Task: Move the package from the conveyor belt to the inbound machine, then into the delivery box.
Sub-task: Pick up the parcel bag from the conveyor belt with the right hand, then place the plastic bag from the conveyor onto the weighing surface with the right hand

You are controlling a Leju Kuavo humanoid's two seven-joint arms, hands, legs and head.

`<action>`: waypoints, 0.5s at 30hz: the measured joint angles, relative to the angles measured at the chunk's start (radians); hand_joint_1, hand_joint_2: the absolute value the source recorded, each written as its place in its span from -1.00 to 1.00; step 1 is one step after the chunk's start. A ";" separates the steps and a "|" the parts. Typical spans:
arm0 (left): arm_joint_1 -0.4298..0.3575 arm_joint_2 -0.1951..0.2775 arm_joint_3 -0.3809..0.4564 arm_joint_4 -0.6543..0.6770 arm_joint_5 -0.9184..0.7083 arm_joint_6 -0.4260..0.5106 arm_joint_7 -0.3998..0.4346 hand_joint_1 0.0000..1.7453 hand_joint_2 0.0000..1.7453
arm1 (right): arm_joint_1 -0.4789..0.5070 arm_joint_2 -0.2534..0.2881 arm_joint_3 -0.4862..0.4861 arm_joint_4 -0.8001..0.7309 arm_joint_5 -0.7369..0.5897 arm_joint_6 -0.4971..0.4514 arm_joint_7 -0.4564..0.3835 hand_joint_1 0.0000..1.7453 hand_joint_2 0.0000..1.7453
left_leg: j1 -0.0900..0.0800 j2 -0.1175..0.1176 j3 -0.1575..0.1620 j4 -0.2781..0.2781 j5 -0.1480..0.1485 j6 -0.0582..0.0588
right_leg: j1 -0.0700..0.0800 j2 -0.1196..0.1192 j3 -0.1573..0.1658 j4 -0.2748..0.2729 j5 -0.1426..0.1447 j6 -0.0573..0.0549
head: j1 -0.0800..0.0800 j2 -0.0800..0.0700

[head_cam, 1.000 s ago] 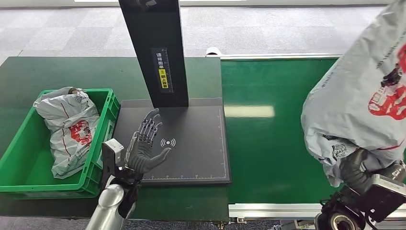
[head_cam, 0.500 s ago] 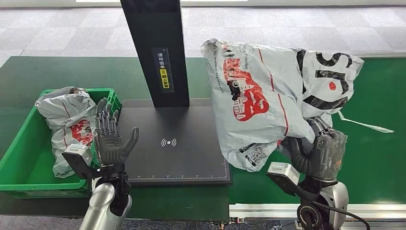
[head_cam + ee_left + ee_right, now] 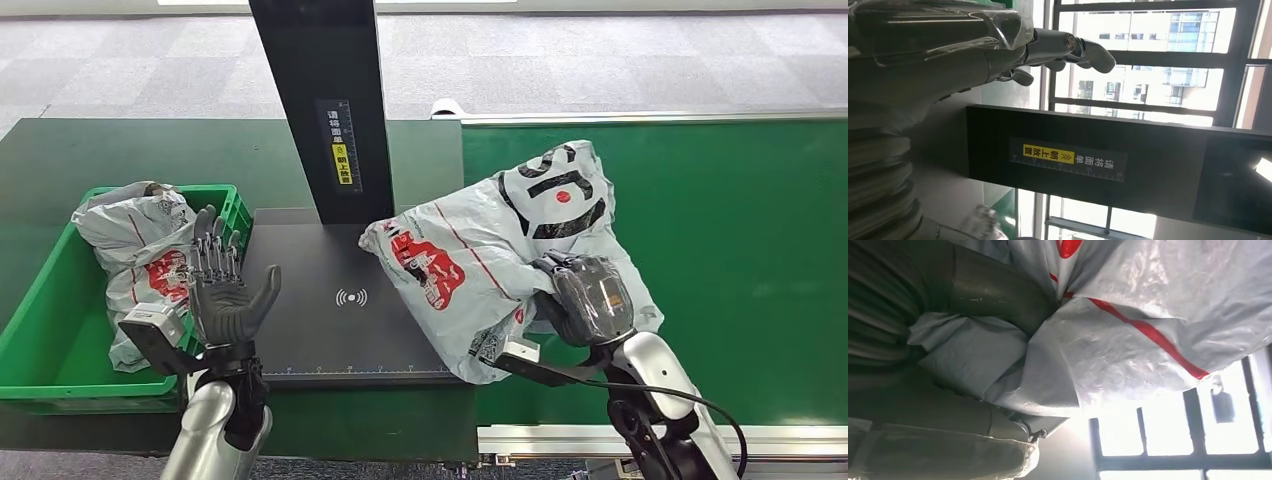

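Green belt point(image 3: 740, 230) under the package point(image 3: 480, 250), right hand point(image 3: 585, 300) gripping it, fingers buried; left hand point(image 3: 225, 290) spread, empty.

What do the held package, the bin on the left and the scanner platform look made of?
Package: thin grey plastic film, glossy and wrinkled, gripped by the right hand.
Bin: rigid green moulded plastic, judging by its ribbed rim.
Platform: smooth matte black plate with printed marks; metal or plastic, unclear.

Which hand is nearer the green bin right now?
Left. The left hand is raised, open, right beside the green bin at its near corner. The right hand grips the package across the scanner plate, far from the bin.
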 joint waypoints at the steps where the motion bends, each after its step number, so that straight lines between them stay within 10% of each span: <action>1: -0.001 0.001 -0.002 0.002 0.002 -0.002 0.000 -1.00 1.00 | -0.011 -0.009 0.015 0.014 -0.001 0.006 -0.002 1.00 1.00 | 0.000 0.000 0.000 0.000 0.000 0.000 | 0.000 0.000 0.000 0.000 0.000 0.000 | 0.000 0.000; 8: -0.022 0.006 -0.026 0.023 0.019 -0.007 -0.003 -1.00 1.00 | -0.135 -0.045 0.164 0.135 -0.063 0.078 -0.046 1.00 1.00 | 0.000 0.001 0.000 0.000 0.000 0.000 | 0.000 0.000 0.000 0.000 0.000 0.000 | 0.000 0.000; 15: -0.042 0.005 -0.069 0.047 0.027 -0.012 -0.003 -1.00 1.00 | -0.312 0.075 0.368 0.421 -0.134 0.027 -0.077 1.00 1.00 | 0.001 0.001 0.001 0.000 0.001 -0.001 | 0.001 0.001 0.000 0.001 0.001 0.000 | 0.000 0.000</action>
